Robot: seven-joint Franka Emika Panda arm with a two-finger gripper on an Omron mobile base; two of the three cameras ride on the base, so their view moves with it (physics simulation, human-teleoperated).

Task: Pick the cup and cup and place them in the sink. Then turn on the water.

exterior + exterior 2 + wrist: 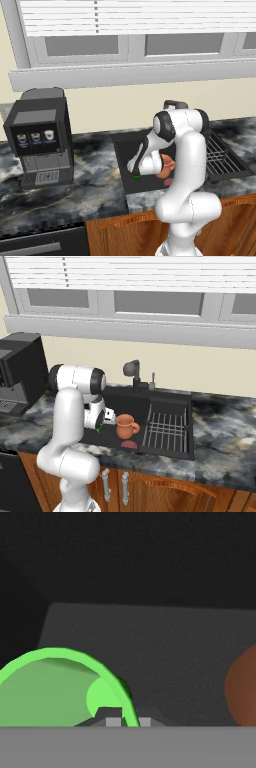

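Observation:
A bright green cup (50,692) fills the lower left of the hand view, and my gripper (122,719) is shut on its rim wall. A sliver of that green cup (99,429) shows under the hand, low inside the black sink (122,402). The gripper (103,423) hangs in the sink's left half, and the green cup (136,176) peeks out under the wrist. A small reddish shape (129,445) lies by the sink's front wall; I cannot tell whether it is the other cup. No water runs from the black faucet (132,369).
A terracotta jug (126,426) with a handle stands in the sink just right of the hand. The wire rack (167,431) takes up the sink's right side. A black coffee machine (40,135) stands on the marble counter (95,170) to the left.

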